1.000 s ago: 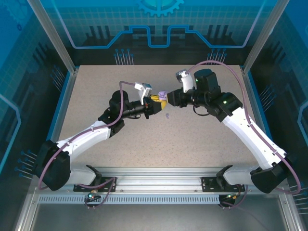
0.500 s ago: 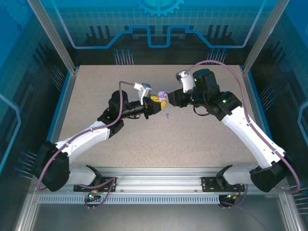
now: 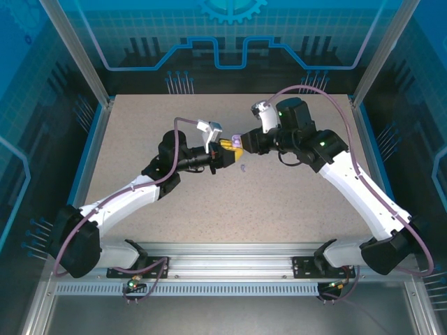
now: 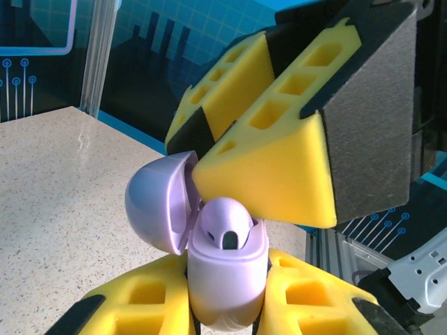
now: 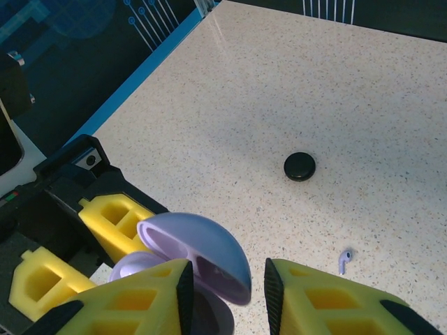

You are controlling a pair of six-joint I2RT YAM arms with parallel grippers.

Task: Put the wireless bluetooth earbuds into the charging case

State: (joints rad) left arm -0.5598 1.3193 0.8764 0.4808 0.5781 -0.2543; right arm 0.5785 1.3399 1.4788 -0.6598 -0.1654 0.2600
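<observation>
My left gripper (image 4: pixel 227 296) is shut on a pale lilac charging case (image 4: pixel 227 279), held upright above the table with its lid (image 4: pixel 157 209) swung open. One lilac earbud (image 4: pixel 225 225) sits in the case's socket. My right gripper (image 5: pixel 225 286) hovers right over the case with its yellow fingers (image 4: pixel 279 160) slightly apart; one fingertip rests by the earbud's top. From above, both grippers (image 3: pixel 227 148) (image 3: pixel 242 144) meet at the case (image 3: pixel 236 142). A second lilac earbud (image 5: pixel 345 259) lies loose on the table (image 3: pixel 243 168). The black earbuds are out of view.
A small round black case (image 5: pixel 299 166) lies closed on the speckled tabletop (image 3: pixel 279 202) beyond the loose earbud. Blue-edged walls and metal posts (image 3: pixel 98 84) ring the table.
The right gripper has edged slightly left and down onto the open case. The left arm has held its place with the case.
</observation>
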